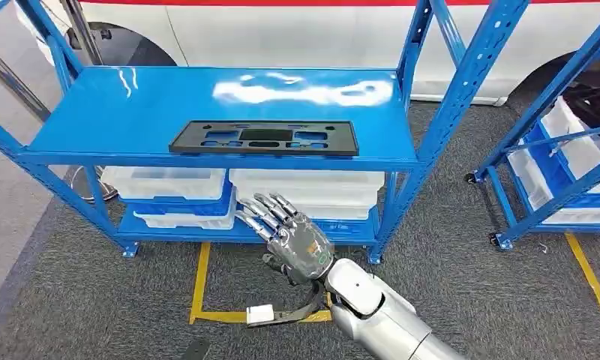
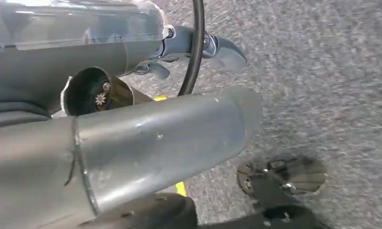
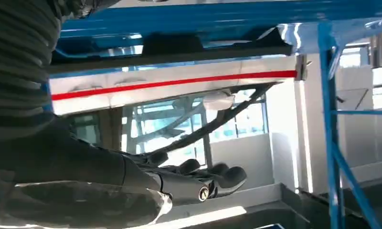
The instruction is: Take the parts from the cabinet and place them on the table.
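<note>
Fingers spread and empty, right robot hand (image 1: pixel 293 238) hovered mid-frame below the shelf (image 1: pixel 117 112) — presumably lining up for the black part (image 1: pixel 265 138).

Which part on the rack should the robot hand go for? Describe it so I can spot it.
Find the blue rack and look at its top shelf. Near the front edge lies a flat black panel, long, rectangular, with cut-out windows. It is dark and lies bare on the shelf, unlike the white bins below.

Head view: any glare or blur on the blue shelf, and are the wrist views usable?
Head view: sharp, with white glare streaks on the glossy blue metal shelf top behind the flat black plastic panel. Left wrist view: grey carpet floor motion-blurred. Right wrist view: strongly backlit by bright windows, right hand dark and underexposed.
</note>
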Controlling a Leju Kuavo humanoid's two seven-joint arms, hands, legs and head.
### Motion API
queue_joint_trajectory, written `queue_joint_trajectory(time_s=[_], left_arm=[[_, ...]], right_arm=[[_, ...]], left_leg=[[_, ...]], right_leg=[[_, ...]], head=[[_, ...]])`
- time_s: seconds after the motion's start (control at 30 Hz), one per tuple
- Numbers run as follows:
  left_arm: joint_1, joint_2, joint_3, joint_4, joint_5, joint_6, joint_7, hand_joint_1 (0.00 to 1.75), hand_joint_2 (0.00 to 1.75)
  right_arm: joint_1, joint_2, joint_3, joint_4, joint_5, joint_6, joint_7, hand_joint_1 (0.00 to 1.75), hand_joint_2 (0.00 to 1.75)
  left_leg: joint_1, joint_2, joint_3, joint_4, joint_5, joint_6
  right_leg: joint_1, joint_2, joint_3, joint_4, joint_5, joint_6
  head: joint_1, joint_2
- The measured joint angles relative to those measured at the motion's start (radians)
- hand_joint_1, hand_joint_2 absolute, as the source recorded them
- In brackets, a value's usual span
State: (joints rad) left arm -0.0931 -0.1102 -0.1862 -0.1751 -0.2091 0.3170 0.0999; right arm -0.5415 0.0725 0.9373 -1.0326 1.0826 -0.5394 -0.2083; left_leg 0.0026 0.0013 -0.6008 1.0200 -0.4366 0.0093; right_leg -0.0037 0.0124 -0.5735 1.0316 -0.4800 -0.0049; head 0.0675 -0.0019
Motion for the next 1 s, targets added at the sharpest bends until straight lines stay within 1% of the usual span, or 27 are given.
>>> queue_joint_trajectory(time_s=[0.03,0.07,0.1,0.13,0.17,0.2,0.23,0.27,0.33,0.37,0.4,0.43,0.5,0.53,0.57,0.6,0.67,0.7,0.73,0.77,0.8,0.83,0.87,0.9,0.93,0.97,1.0], left_arm=[[0.000,-0.001,0.000,0.000,0.000,0.000,0.000,0.00,0.00],[-0.001,-0.002,0.000,0.000,0.000,0.000,0.000,0.00,0.00],[-0.003,-0.002,0.000,0.000,0.000,0.000,0.000,0.00,0.00],[-0.004,-0.002,0.000,0.000,0.000,-0.002,0.000,0.00,0.00],[-0.004,-0.002,0.000,0.000,0.000,-0.002,0.000,0.00,0.00],[-0.003,-0.002,0.000,0.000,0.000,-0.003,0.000,0.00,0.00],[-0.002,-0.002,0.000,0.000,0.000,-0.003,0.000,0.00,0.00],[-0.002,-0.002,0.000,0.000,0.000,-0.004,0.000,0.00,0.00],[-0.003,-0.005,0.000,0.000,-0.001,-0.005,0.000,0.00,0.00],[-0.002,-0.005,0.000,0.000,-0.001,-0.006,0.000,0.00,0.00],[-0.004,-0.005,0.000,0.000,-0.001,-0.006,0.000,0.00,0.00],[-0.004,-0.005,0.000,0.000,-0.002,-0.006,0.000,0.00,0.00],[-0.003,-0.006,0.000,0.000,-0.004,-0.006,0.000,0.00,0.00],[-0.005,-0.006,0.000,0.000,-0.006,-0.006,0.000,0.00,0.00],[-0.005,-0.006,0.000,0.000,-0.010,-0.006,0.000,0.00,0.00],[-0.006,-0.006,0.000,0.000,-0.011,-0.006,-0.001,0.00,0.00],[-0.005,-0.007,0.000,0.000,-0.011,-0.006,-0.001,0.00,0.00],[-0.003,-0.007,0.000,0.000,-0.011,-0.006,-0.001,0.00,0.00],[-0.001,-0.007,0.000,0.000,-0.011,-0.006,-0.001,0.00,0.00],[0.000,-0.007,0.000,0.000,-0.011,-0.006,-0.001,0.00,0.00],[-0.001,-0.007,0.000,0.000,-0.011,-0.006,-0.001,0.00,0.00],[-0.002,-0.007,0.000,0.000,-0.011,-0.006,-0.001,0.00,0.00],[-0.002,-0.007,0.000,0.000,-0.012,-0.006,-0.001,0.00,0.00],[-0.003,-0.007,0.000,0.000,-0.012,-0.006,-0.002,0.00,0.00],[-0.005,-0.007,0.000,0.000,-0.012,-0.006,-0.002,0.00,0.00],[-0.003,-0.007,0.000,0.000,-0.012,-0.006,-0.002,0.00,0.00],[-0.002,-0.007,0.000,0.000,-0.013,-0.006,-0.002,0.00,0.00]], right_arm=[[0.000,0.001,0.000,-0.005,0.000,-0.001,0.000,0.00,1.75],[-0.003,0.001,0.000,-0.007,-0.002,0.000,0.000,0.00,1.75],[-0.005,0.001,0.000,-0.007,-0.003,0.000,0.000,0.00,1.75],[-0.004,0.000,0.000,-0.007,-0.006,0.001,0.000,0.00,1.75],[0.000,0.000,0.001,-0.006,-0.007,0.003,0.000,0.00,1.75],[0.003,-0.002,0.001,-0.006,-0.010,0.008,0.000,0.00,1.75],[0.004,-0.003,0.003,-0.006,-0.015,0.014,0.000,0.00,1.75],[0.004,-0.003,0.006,-0.005,-0.020,0.016,0.000,0.00,1.75],[0.003,-0.003,0.007,-0.005,-0.028,0.018,-0.001,0.00,1.75],[0.004,-0.003,0.008,-0.004,-0.032,0.018,-0.001,0.00,1.75],[0.003,-0.003,0.010,-0.003,-0.035,0.021,-0.001,0.00,1.75],[0.004,-0.003,0.011,-0.002,-0.037,0.025,-0.001,0.00,1.75],[0.006,-0.003,0.014,0.002,-0.042,0.027,-0.002,0.00,1.75],[0.006,-0.002,0.014,0.003,-0.043,0.028,-0.002,0.00,1.75],[0.005,-0.002,0.014,0.003,-0.043,0.029,-0.002,0.00,1.75],[0.003,-0.002,0.014,0.004,-0.044,0.029,-0.002,0.00,1.75],[0.006,0.000,0.016,0.006,-0.044,0.029,-0.002,0.00,1.75],[0.007,-0.001,0.017,0.009,-0.044,0.029,-0.002,0.00,1.75],[0.008,-0.001,0.018,0.011,-0.044,0.029,-0.002,0.00,1.75],[0.009,-0.001,0.018,0.013,-0.044,0.029,-0.002,0.00,1.75],[0.010,-0.001,0.019,0.013,-0.044,0.030,-0.002,0.00,1.75],[0.009,0.000,0.019,0.013,-0.046,0.031,-0.002,0.00,1.75],[0.009,0.002,0.019,0.014,-0.053,0.034,-0.003,0.00,0.00],[0.007,0.002,0.019,0.015,-0.066,0.040,-0.010,0.00,0.00],[0.008,0.003,0.019,0.015,-0.075,0.045,-0.016,0.00,0.00],[0.009,0.003,0.020,0.015,-0.083,0.053,-0.022,0.00,0.00],[0.009,0.003,0.020,0.016,-0.091,0.057,-0.024,0.00,0.00]], left_leg=[[0.012,0.003,0.008,-0.012,0.005,0.007],[0.010,0.002,0.013,-0.016,0.005,0.011],[0.010,0.003,0.013,-0.016,0.003,0.017],[0.010,0.003,0.013,-0.015,0.000,0.021],[0.009,0.003,0.014,-0.014,-0.002,0.023],[0.009,0.003,0.015,-0.013,-0.003,0.024],[0.009,0.002,0.017,-0.012,-0.007,0.023],[0.009,0.002,0.022,-0.010,-0.011,0.021],[0.009,0.000,0.035,-0.003,-0.024,0.017],[0.009,0.000,0.036,-0.001,-0.031,0.012],[0.002,0.000,0.032,0.008,-0.035,0.005],[0.003,0.000,0.029,0.005,-0.032,-0.001],[0.006,0.002,0.031,0.001,-0.033,-0.009],[0.006,0.002,0.032,0.003,-0.041,-0.017],[0.009,0.002,0.030,0.021,-0.052,-0.022],[0.009,0.001,0.003,0.076,-0.082,-0.026],[0.012,0.002,-0.079,0.229,-0.141,-0.034],[0.012,0.002,-0.117,0.289,-0.154,-0.036],[0.012,0.002,-0.133,0.303,-0.142,-0.037],[0.013,0.002,-0.125,0.272,-0.107,-0.037],[0.013,0.002,-0.094,0.196,-0.053,-0.035],[0.013,0.002,-0.055,0.107,-0.002,-0.031],[0.012,0.002,-0.023,0.027,0.023,-0.025],[0.004,0.000,-0.008,0.016,0.007,-0.020],[0.004,-0.001,-0.005,0.005,0.002,-0.012],[0.003,-0.001,-0.008,0.006,0.002,-0.010],[0.001,-0.002,-0.008,0.006,0.000,-0.005]], right_leg=[[0.003,-0.002,-0.002,0.003,-0.009,0.007],[0.001,-0.004,-0.012,0.031,-0.025,0.012],[0.000,-0.005,-0.042,0.093,-0.058,0.014],[-0.002,-0.005,-0.088,0.181,-0.095,0.017],[-0.002,-0.005,-0.131,0.258,-0.120,0.020],[-0.003,-0.006,-0.166,0.310,-0.125,0.022],[-0.005,-0.007,-0.175,0.308,-0.103,0.023],[-0.007,-0.007,-0.158,0.257,-0.058,0.022],[-0.010,-0.009,-0.080,0.083,0.044,0.017],[-0.008,-0.011,-0.058,0.039,0.042,0.012],[-0.001,-0.010,-0.051,0.019,0.036,0.010],[-0.003,-0.009,-0.052,0.023,0.032,0.006],[0.002,-0.004,-0.054,0.020,0.031,-0.001],[-0.006,-0.005,-0.045,0.009,0.034,-0.010],[-0.008,-0.006,-0.037,0.004,0.032,-0.014],[-0.009,-0.008,-0.033,0.003,0.030,-0.021],[-0.008,-0.009,-0.029,0.003,0.026,-0.026],[-0.007,-0.009,-0.029,0.004,0.023,-0.027],[-0.007,-0.007,-0.027,0.005,0.021,-0.027],[-0.007,-0.005,-0.023,0.005,0.018,-0.026],[-0.007,-0.004,-0.017,0.006,0.014,-0.024],[-0.008,-0.003,-0.009,0.006,0.009,-0.021],[-0.008,-0.003,-0.004,0.006,0.003,-0.017],[-0.001,-0.002,-0.005,0.008,0.001,-0.011],[-0.002,-0.001,-0.009,0.009,0.000,-0.006],[-0.002,-0.002,-0.008,0.006,0.002,-0.002],[-0.003,-0.003,-0.005,0.000,0.002,0.002]], head=[[0.000,0.000],[0.001,0.000],[0.000,0.000],[0.001,0.000],[0.000,0.000],[0.001,0.000],[0.001,0.000],[0.000,0.000],[0.001,0.000],[0.001,0.000],[0.001,0.000],[0.000,0.000],[0.000,0.000],[0.001,0.000],[0.000,0.000],[-0.004,0.000],[-0.003,0.000],[-0.003,0.000],[-0.003,0.000],[-0.003,0.000],[-0.003,0.000],[-0.003,0.000],[-0.003,0.000],[-0.003,0.000],[-0.003,0.000],[-0.002,0.000],[-0.003,0.000]])
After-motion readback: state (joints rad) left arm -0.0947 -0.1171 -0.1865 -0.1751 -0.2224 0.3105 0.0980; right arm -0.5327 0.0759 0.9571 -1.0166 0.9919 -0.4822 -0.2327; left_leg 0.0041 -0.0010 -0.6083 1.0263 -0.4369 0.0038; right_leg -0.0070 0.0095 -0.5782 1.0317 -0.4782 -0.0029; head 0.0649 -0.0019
